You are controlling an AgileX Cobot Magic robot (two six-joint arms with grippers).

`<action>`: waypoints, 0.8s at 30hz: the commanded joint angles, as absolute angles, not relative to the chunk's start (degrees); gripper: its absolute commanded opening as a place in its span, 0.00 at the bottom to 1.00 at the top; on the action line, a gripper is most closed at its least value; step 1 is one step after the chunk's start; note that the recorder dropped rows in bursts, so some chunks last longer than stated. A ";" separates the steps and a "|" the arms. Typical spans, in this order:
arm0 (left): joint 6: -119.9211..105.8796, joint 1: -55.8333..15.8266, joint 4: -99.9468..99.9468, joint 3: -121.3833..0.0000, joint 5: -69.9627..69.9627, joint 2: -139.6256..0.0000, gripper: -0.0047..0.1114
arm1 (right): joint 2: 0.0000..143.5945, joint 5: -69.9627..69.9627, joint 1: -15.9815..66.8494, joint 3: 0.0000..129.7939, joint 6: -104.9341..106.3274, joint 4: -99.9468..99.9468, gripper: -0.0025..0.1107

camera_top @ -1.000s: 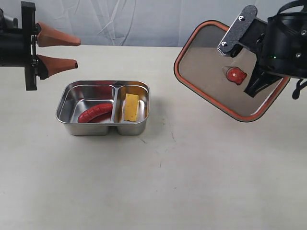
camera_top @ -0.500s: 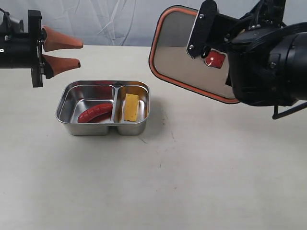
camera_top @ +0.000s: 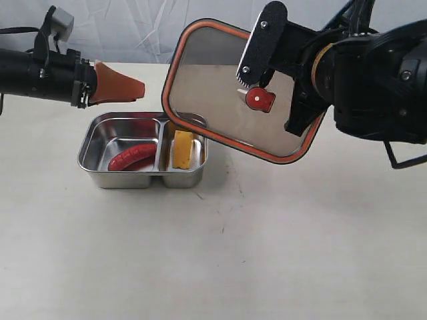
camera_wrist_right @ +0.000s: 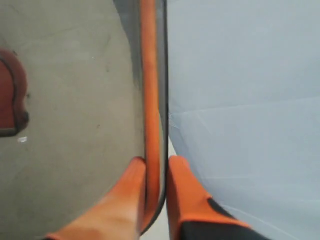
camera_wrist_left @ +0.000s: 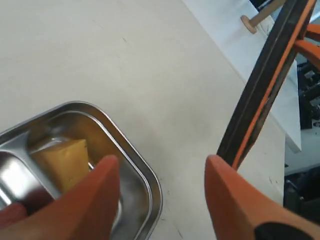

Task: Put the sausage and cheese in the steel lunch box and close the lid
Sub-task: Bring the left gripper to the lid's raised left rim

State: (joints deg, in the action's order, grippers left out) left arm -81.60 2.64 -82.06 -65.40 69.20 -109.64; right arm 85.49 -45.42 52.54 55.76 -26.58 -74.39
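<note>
Change: the lid (camera_top: 213, 87) has swung in from the right over the last second and now hangs tilted above the back right corner of the steel lunch box (camera_top: 133, 180), with its orange seal (camera_top: 175, 67) and red valve tab (camera_top: 259, 100) turned toward the exterior view.
Lid contact: its lower edge overlaps the box rim in that view; I cannot tell whether they touch.
Box contents: the sausage (camera_top: 132, 157) lies in the larger compartment and the cheese (camera_top: 181, 148) in the smaller one, so loading looks done.
Right gripper: the right gripper (camera_wrist_right: 156, 167) pinches the lid's rim between both fingers.
Left gripper: the left gripper (camera_wrist_left: 161, 165) has rolled and edged nearer; it is spread, holds nothing, and hovers just behind the box.
Meaning: only closing remains. The lid probably needs levelling and squaring to the rim before pressing down.
Surface: the pale surface (camera_top: 267, 253) is matte with a few faint marks, and the box rests on it.
Room: a light, wrinkled backdrop (camera_top: 147, 33) stands behind.
</note>
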 commanded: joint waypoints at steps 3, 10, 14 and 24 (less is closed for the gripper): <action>-84.11 0.17 -81.46 -67.20 69.96 -109.68 0.48 | 83.54 -42.53 52.67 55.71 -24.91 -69.64 0.01; -83.89 0.17 -81.46 -68.13 69.96 -109.01 0.48 | 83.54 -41.70 52.67 55.71 -24.82 -68.34 0.01; -84.12 0.17 -81.46 -68.13 69.96 -107.46 0.48 | 83.54 -41.57 52.67 55.71 -24.82 -67.39 0.01; -83.37 0.40 -80.81 -68.13 69.96 -103.99 0.48 | 83.54 -37.07 52.67 55.71 -25.04 -65.09 0.01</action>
State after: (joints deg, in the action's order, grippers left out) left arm -83.78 0.48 -80.79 -67.83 69.31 -105.15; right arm 84.04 -39.57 52.67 55.76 -24.82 -65.34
